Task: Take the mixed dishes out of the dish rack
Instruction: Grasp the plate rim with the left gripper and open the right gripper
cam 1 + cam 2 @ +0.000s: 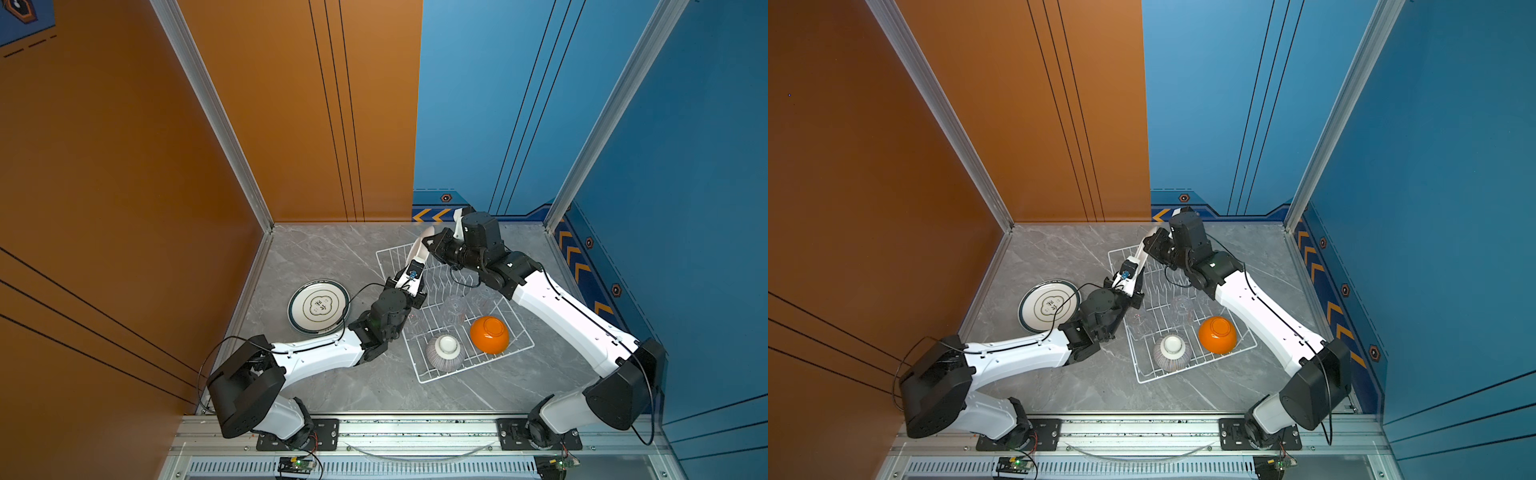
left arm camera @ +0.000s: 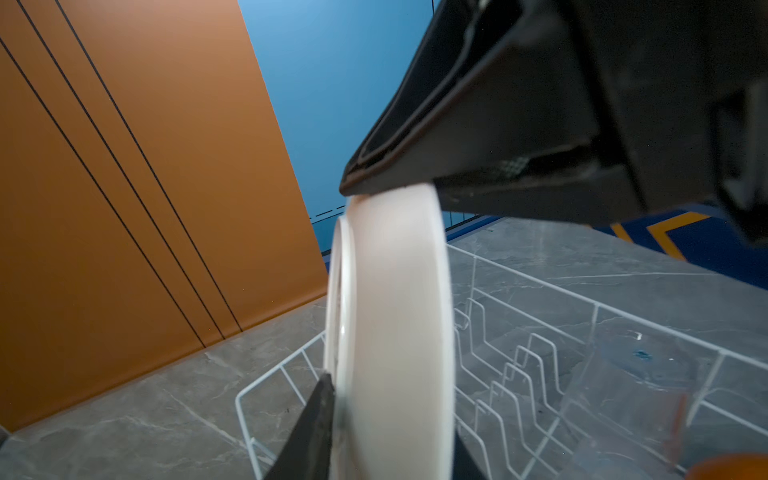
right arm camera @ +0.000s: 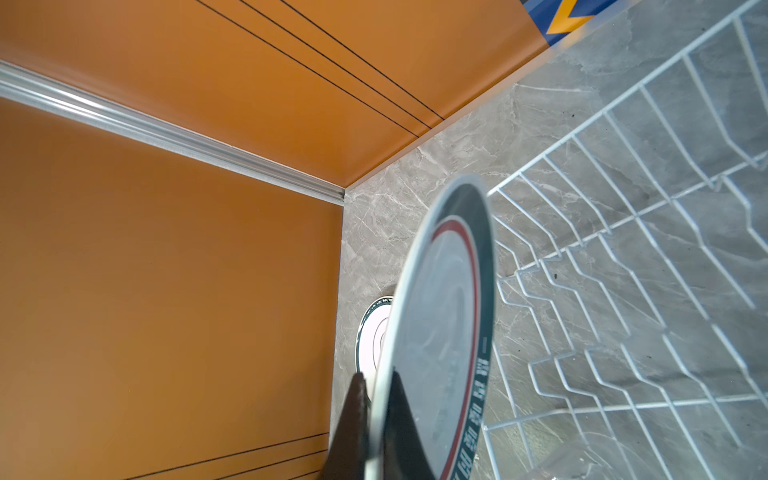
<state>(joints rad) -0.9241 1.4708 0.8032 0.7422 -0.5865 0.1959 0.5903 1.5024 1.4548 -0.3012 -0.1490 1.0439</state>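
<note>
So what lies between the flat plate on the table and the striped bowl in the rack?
The left arm's black wrist crosses between the flat plate and the striped bowl; both top views show it.

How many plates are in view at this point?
2. One dark-ringed plate lies flat on the table left of the dish rack; one upright plate is held over the rack's far end by the right claw. None looks hidden.
</note>
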